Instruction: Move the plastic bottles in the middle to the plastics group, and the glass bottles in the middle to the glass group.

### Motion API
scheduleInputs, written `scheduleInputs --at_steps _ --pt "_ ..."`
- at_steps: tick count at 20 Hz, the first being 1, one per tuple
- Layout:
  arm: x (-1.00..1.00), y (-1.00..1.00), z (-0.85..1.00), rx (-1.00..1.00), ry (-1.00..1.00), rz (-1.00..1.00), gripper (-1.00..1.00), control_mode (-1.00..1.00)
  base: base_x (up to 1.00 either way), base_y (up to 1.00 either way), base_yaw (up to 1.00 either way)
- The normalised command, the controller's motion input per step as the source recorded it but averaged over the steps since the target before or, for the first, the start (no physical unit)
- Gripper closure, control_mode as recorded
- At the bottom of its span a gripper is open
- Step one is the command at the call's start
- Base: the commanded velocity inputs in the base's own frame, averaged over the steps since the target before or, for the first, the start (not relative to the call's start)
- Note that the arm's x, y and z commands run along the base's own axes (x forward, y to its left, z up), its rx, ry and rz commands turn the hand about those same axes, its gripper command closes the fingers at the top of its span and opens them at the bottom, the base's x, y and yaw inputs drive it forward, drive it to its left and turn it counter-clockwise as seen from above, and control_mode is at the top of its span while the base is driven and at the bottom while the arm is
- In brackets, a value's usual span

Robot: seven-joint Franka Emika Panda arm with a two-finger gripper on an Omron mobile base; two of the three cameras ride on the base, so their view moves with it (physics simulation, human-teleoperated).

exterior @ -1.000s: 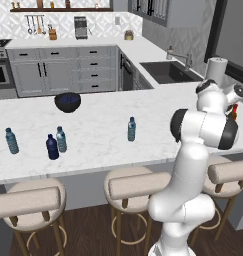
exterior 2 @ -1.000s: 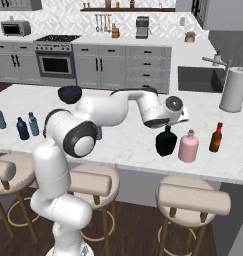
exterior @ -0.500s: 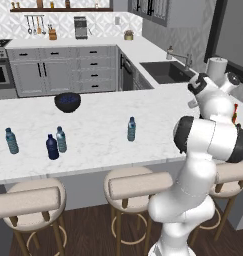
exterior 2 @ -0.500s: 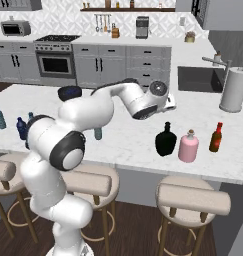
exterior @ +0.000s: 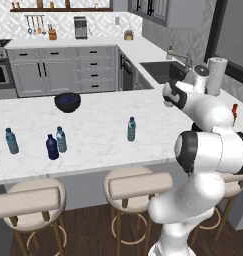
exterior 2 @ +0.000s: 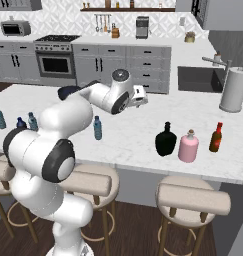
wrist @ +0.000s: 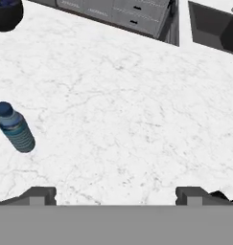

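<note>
One plastic bottle [wrist: 15, 128] shows whole; pincer [wrist: 116, 194] spread wide, tips in view.

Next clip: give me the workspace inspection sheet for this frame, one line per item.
Surface: white marble counter, dry and unbroken.
Job's things: black flask standing beside the pink bottle and the red-capped bottle; one water bottle alone mid-counter; three small bottles grouped at the far end.
Clutter: dark bowl; paper-towel roll.
Grippers: gripper open, holding nothing, above bare counter.
Cables: nothing seen.
Surroundings: sink, grey cabinets, bar stools along the near edge.
</note>
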Motion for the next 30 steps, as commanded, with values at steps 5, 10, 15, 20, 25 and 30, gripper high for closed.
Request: scheduleInputs --at_steps 5,10,15,20,25,30 --pt "0.07 1.00 0.00 -0.03 0.25 -0.01 -1.00 -1.00 0.00 0.00 0.00" --pt "0.10 0.91 -0.09 0.05 0.01 -0.02 -1.00 -1.00 0.00 0.00 0.00" --pt "0.09 0.51 -0.35 0.05 -0.01 0.00 -1.00 -1.00 0.00 0.00 0.00" --pt "0.19 0.09 -0.14 0.00 0.00 0.00 -1.00 -1.00 0.00 0.00 0.00" --pt "0.21 0.05 -0.31 0.00 0.00 0.00 -1.00 -1.00 0.00 0.00 0.00" --pt "0.10 0.16 -0.47 0.03 0.00 0.00 -1.00 -1.00 0.00 0.00 0.00"
